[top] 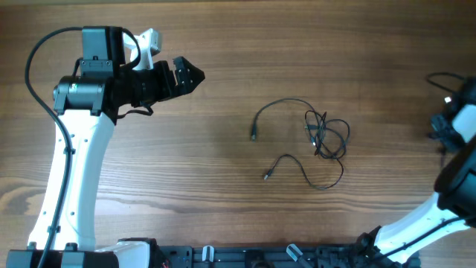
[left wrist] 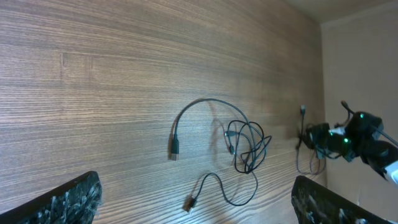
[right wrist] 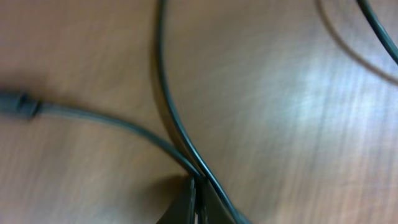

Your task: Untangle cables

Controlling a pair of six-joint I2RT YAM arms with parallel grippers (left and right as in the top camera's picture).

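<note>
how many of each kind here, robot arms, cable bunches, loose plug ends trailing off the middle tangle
White-and-black robot arms: 2 (left arm, right arm)
Thin dark cable bunches: 2 (central tangle, right-edge cable pinched in the shut right gripper)
Small plug ends trailing left of the central tangle: 2 (upper plug, lower plug)
Total: 6

1. Table point(top: 223, 45): brown wood with a straight grain, matt. There is a soft sheen patch beside the cables in the right wrist view.
2. Cables point(top: 326, 138): thin dark sheath that looks like smooth plastic or rubber, low gloss.
3. Plug point(left wrist: 175, 152), left of the cables' knot: the tip looks metallic, with a slight shine.
4. Left arm point(top: 74, 171), far left of the cables: smooth white plastic shell, black parts matt.
5. Left gripper point(top: 190, 74) pads point(left wrist: 71, 199): dark, rough and grainy.
</note>
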